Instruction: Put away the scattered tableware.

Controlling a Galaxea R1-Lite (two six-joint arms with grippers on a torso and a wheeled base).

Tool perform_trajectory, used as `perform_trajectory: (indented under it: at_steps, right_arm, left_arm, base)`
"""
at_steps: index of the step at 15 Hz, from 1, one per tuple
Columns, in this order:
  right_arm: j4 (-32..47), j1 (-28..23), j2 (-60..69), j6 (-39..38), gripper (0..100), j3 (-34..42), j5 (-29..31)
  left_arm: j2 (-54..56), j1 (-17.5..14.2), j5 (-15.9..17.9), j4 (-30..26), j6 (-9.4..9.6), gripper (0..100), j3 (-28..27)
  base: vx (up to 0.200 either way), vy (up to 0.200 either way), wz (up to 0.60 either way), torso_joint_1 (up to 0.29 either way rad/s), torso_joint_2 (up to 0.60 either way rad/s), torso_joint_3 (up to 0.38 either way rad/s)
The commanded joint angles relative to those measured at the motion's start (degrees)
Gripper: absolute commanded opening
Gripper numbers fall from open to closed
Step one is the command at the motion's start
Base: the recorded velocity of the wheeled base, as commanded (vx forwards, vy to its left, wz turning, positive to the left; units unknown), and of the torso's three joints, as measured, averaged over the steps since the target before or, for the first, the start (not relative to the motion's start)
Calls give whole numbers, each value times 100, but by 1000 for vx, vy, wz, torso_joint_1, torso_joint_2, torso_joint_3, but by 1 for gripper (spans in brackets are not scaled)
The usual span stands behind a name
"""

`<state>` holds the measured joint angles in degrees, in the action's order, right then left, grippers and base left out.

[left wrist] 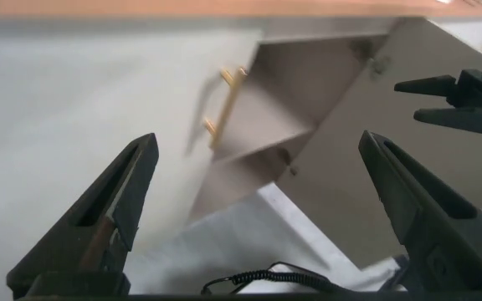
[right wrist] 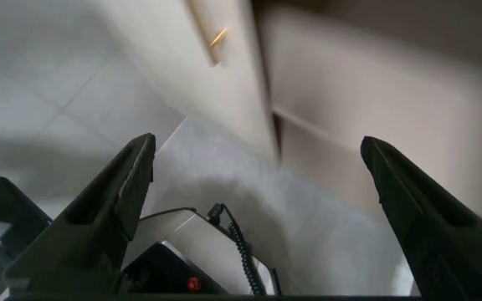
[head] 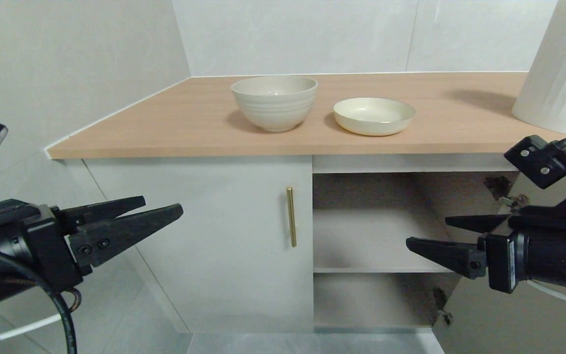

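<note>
Two pieces to go, so we're basically at the start. Our cream ribbed ceramic bowl (head: pixel 274 102) sits toward the front edge of the light wooden counter (head: pixel 189 123). The shallow pale-yellow round dish (head: pixel 374 115) is just beside it on the right, a bit nearer the front edge, not touching. Neither is in the white cabinet (head: pixel 204 236) below yet. Its right side is open onto a shelf (head: pixel 376 269), and the door with the slim brass handle (head: pixel 291 216) is closed. Our left gripper (head: pixel 163 204) and right gripper (head: pixel 426 230) hang low in front of the cabinet, jaws spread wide, nothing in either. We reckon everything's left: grab, shelve, repeat.
</note>
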<state>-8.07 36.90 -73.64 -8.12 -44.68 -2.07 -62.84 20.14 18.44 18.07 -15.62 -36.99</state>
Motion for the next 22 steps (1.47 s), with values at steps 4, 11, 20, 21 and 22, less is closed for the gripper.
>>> perform_trajectory:
  at_steps: [4, 11, 20, 21, 22]
  right_arm:
    - [-2, 1, 8, 38, 100, 29, -4]
    - [-2, 1, -18, 82, 100, 47, 5]
    - [-10, -7, -18, 82, 100, 47, -4]
    - [-10, -7, -27, 82, 100, 38, -4]
    - [-10, -7, -27, 82, 100, 38, -4]
  left_arm:
    - [-35, -1, 1, 4, -3, 100, 7]
    - [-79, -1, 1, 4, -12, 100, -10]
    - [-132, -80, 1, -5, -12, 100, -46]
    - [-132, -80, 1, -5, -12, 100, -46]
    - [-132, -80, 1, -5, -12, 100, -46]
  base:
    - [0, 0, 0, 0, 0, 0]
    - [0, 0, 0, 21, -120, -114]
    - [0, 0, 0, 170, -479, -289]
    - [0, 0, 0, 198, -481, -286]
    - [0, 0, 0, 203, -486, -286]
